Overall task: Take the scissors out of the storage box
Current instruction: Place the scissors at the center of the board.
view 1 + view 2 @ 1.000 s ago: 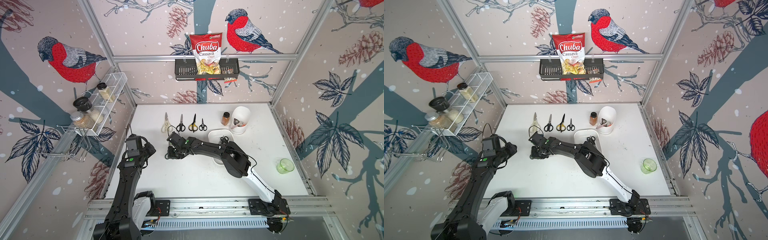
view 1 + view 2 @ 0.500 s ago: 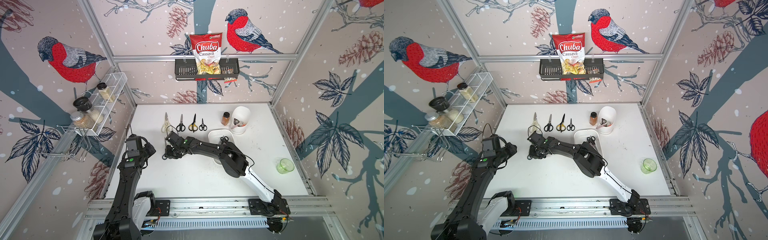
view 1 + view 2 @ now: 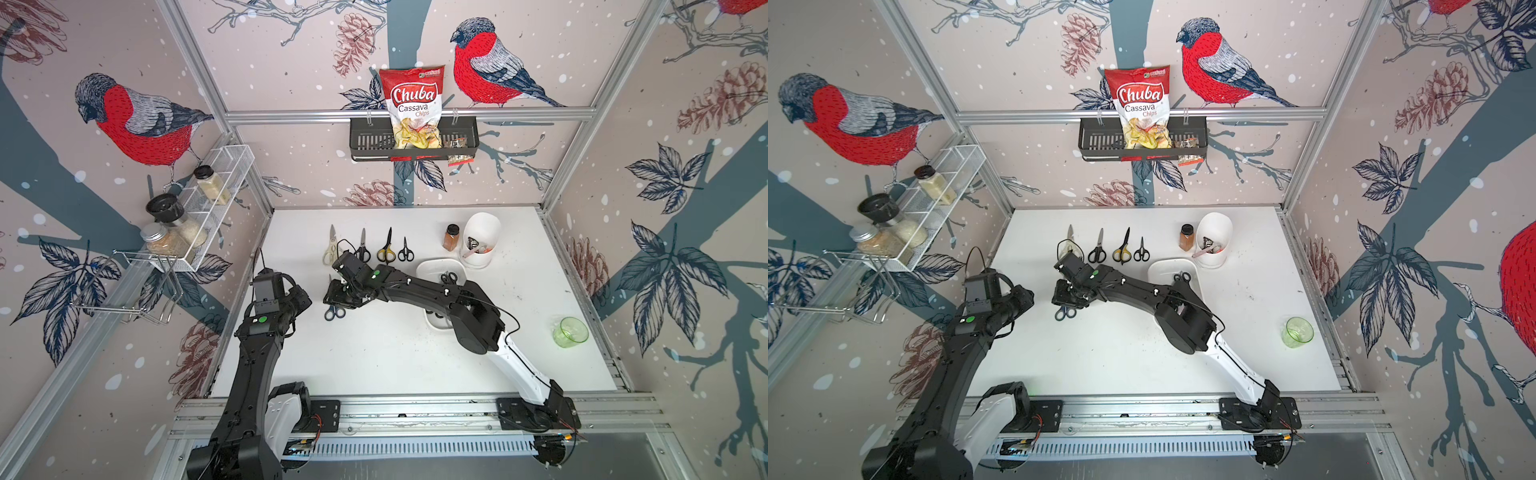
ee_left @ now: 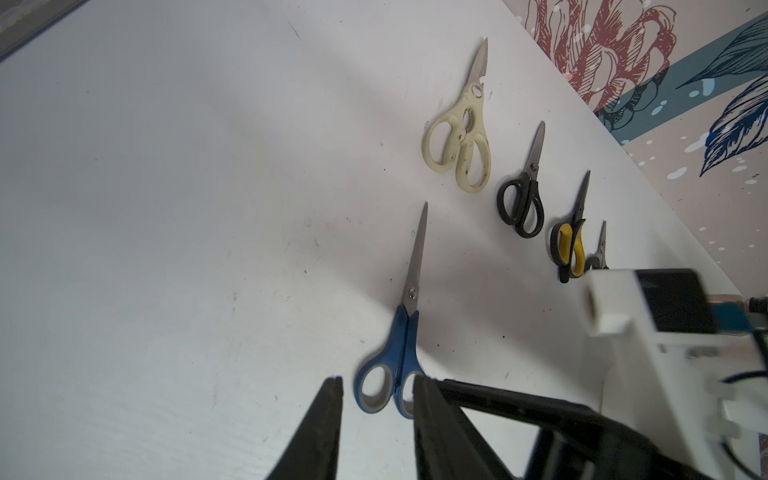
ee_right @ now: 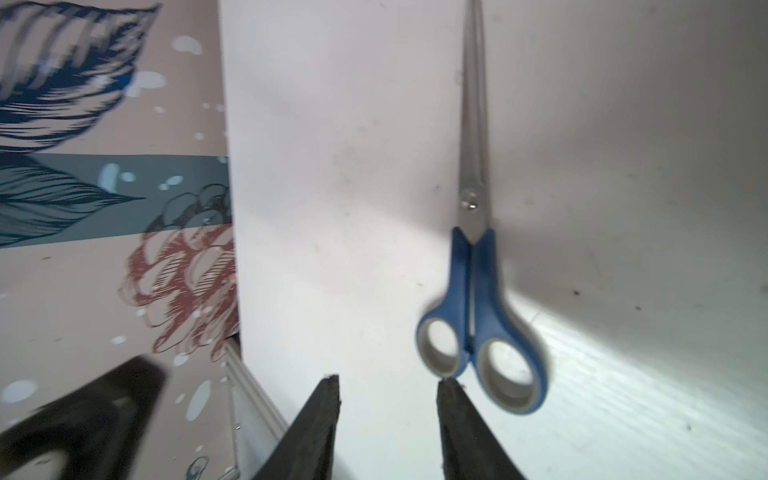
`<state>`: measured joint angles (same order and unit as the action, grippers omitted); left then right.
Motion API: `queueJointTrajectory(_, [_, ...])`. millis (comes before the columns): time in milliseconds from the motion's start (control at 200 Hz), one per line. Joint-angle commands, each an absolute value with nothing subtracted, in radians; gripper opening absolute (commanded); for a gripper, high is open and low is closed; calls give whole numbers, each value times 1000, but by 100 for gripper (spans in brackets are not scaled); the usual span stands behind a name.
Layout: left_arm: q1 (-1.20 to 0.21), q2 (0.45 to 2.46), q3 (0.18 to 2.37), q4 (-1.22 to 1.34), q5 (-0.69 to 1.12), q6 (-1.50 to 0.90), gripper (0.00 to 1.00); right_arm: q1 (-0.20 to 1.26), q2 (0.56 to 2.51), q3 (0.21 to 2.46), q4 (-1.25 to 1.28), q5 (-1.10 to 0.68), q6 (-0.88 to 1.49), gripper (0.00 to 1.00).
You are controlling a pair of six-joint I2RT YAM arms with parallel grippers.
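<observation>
The right gripper [image 5: 386,380] has just let go. Its jaws stand apart and empty, with the blue scissors [image 5: 478,291] flat on the table [image 3: 374,357], left of the storage box [image 3: 430,268]. Black scissors [image 3: 449,277] remain inside, so more are still to come out. The left gripper [image 4: 376,378] is part-open and empty.

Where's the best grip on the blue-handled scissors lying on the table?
The blue-handled scissors lie flat, blades closed. Come straight down and pinch across the neck just behind the pivot: there both handles run together narrow, while the loops flare wide.
</observation>
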<state>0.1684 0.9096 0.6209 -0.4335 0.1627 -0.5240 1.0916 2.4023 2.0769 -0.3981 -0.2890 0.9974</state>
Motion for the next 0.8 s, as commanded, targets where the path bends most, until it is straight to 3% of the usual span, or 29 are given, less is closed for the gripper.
queueJointTrajectory(0, [172,917,619,-430,180,-515,34,1077,2351,2058,-369,-319,995,45])
queueJointTrajectory(195, [154,950,610,-403,277,-485,35,1017,2208,1900,-380,-295,950,46])
queueJointTrajectory(500, [-78,983,544,-335,277,-580,35,855,1910,1519,-371,-221,888,45])
queueJointTrajectory(795, [-220,960,497,-245,322,-718,36,671,1682,1305,-523,-166,729,41])
